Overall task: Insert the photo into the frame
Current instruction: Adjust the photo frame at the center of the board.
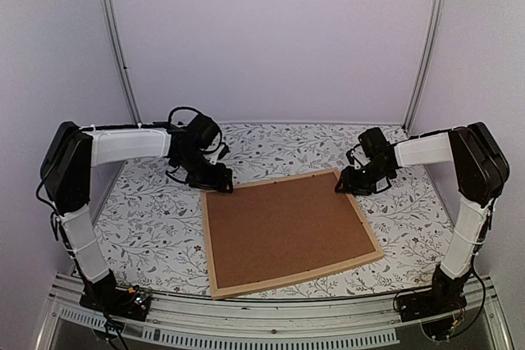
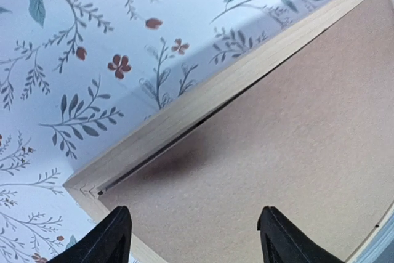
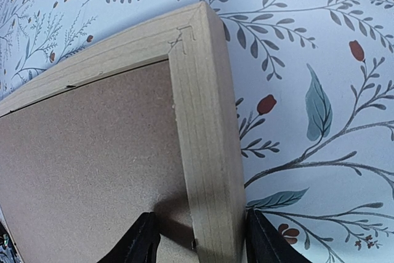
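Note:
The light wood frame (image 1: 210,243) lies flat on the flowered table, with a brown backing board (image 1: 287,227) filling it. The photo is hidden. My left gripper (image 1: 216,187) hovers over the frame's far left corner (image 2: 83,186), open, with board (image 2: 277,152) and a bit of the frame showing between its fingers. My right gripper (image 1: 345,188) is at the far right corner. It stands open astride the frame's right bar (image 3: 206,127). One finger (image 3: 140,244) is over the board (image 3: 92,152), a gap away from the bar. The other finger (image 3: 261,244) is against the bar's outer edge.
A flowered tablecloth (image 1: 156,227) covers the table around the frame. White walls and two metal posts (image 1: 119,47) close off the back. A metal rail (image 1: 271,317) runs along the near edge between the arm bases.

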You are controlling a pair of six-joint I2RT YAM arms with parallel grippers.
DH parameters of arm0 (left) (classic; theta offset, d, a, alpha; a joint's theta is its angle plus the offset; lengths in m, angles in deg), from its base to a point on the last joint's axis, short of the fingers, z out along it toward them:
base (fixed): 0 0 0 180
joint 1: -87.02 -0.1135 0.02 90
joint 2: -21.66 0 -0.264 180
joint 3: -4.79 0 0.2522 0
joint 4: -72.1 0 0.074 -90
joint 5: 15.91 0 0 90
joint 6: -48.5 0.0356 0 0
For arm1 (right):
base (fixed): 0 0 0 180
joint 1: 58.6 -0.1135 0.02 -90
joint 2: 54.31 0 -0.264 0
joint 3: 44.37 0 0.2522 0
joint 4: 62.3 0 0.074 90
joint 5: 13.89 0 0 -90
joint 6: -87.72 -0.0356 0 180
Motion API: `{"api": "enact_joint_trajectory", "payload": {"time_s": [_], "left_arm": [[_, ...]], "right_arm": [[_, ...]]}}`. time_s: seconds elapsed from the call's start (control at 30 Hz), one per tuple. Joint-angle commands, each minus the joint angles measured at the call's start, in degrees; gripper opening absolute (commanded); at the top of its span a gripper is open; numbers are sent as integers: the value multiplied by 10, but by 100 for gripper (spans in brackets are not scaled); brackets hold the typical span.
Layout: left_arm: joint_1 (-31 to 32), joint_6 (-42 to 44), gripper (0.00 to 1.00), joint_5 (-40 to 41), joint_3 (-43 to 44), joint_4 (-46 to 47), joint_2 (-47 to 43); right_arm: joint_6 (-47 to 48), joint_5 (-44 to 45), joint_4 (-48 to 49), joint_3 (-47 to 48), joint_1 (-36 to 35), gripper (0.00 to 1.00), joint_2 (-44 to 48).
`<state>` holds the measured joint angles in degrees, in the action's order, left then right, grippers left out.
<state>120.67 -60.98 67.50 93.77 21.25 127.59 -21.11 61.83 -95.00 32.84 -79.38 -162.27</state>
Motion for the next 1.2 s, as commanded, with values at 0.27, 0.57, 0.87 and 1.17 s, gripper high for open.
{"api": "enact_joint_trajectory", "payload": {"time_s": [0.27,0.57,0.87,1.17], "left_arm": [[5,-17,74,-63,58,50,22],[52,-41,72,-76,-24,86,111],[78,-57,72,-11,-69,85,127],[68,-37,74,5,-62,109,37]], "right_arm": [[10,29,-44,-13,-11,50,-44],[10,28,-46,-13,-11,50,-43],[12,25,-45,-11,-11,50,-44],[11,10,-42,-15,-9,54,-37]]}}
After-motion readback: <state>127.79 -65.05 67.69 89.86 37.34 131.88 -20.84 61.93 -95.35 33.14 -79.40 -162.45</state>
